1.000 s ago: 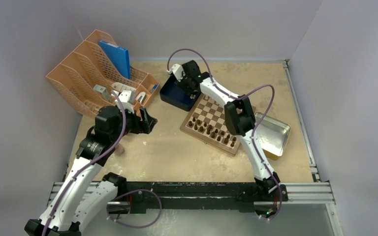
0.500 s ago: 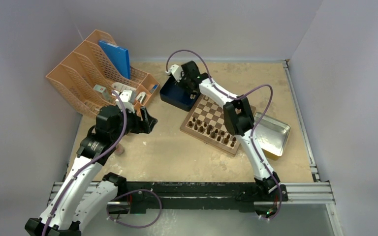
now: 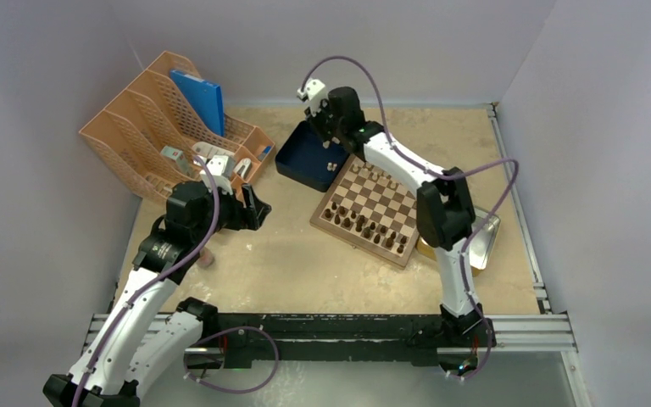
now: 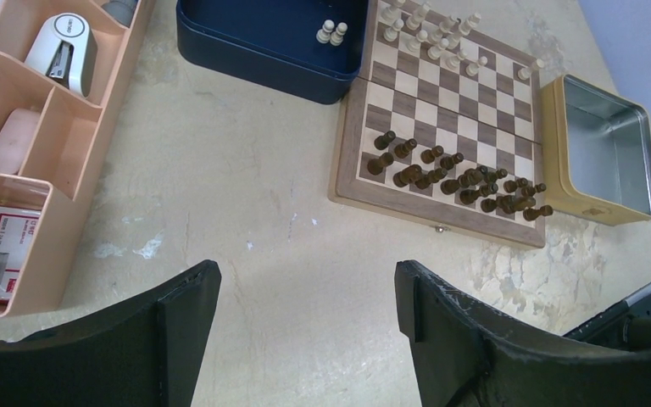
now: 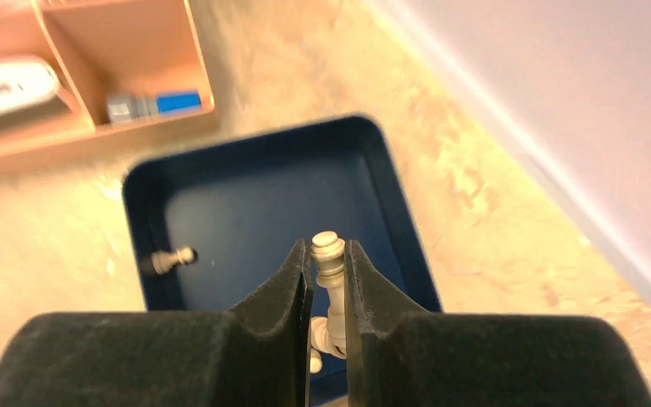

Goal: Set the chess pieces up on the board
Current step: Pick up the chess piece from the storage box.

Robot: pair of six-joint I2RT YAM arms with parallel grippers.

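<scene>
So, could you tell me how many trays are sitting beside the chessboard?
2: a dark blue tray at the board's far-left corner, holding cream pieces, and a shiny metal tray at its right side. None seems hidden.

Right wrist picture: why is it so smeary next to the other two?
Right wrist: tray and table are smeared, likely motion blur, while the right gripper and its cream piece are sharp; left wrist: board crisp; top external: sharp, evenly lit.
</scene>
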